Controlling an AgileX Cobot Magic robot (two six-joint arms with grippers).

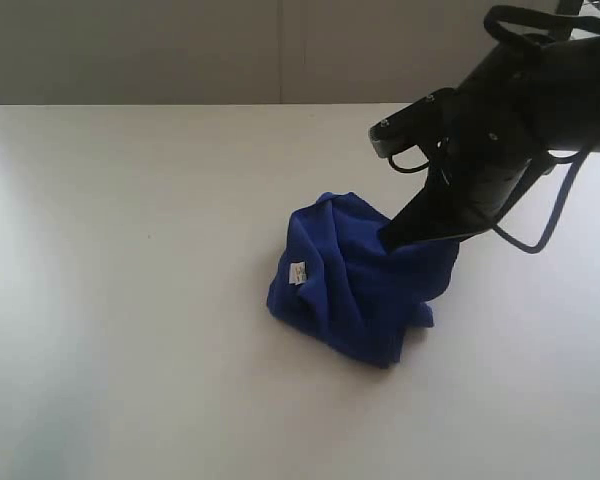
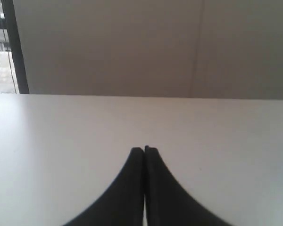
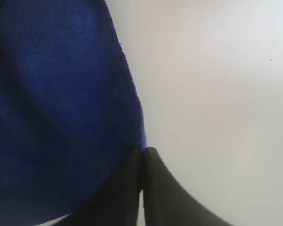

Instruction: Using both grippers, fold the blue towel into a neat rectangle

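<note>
Exterior view holds one blue towel [image 1: 355, 290], bunched into a rumpled heap on the white table [image 1: 130, 250], toward 4 o'clock from the middle of the frame. One right hand [image 1: 388, 240] reaches in from 2 o'clock, its black tips pressed into the heap's upper side at about 1 o'clock. In the right wrist view its two fingers [image 3: 165, 188] lie together with no gap, and the towel's edge runs straight into their tips, so a thin fold looks nipped there. One left hand [image 2: 144, 149] shows in the left wrist view, its two fingers also together, holding nothing above the table. One small white tag [image 1: 298, 272] sits on the towel at its 9 o'clock side; its print is too small to read.
</note>
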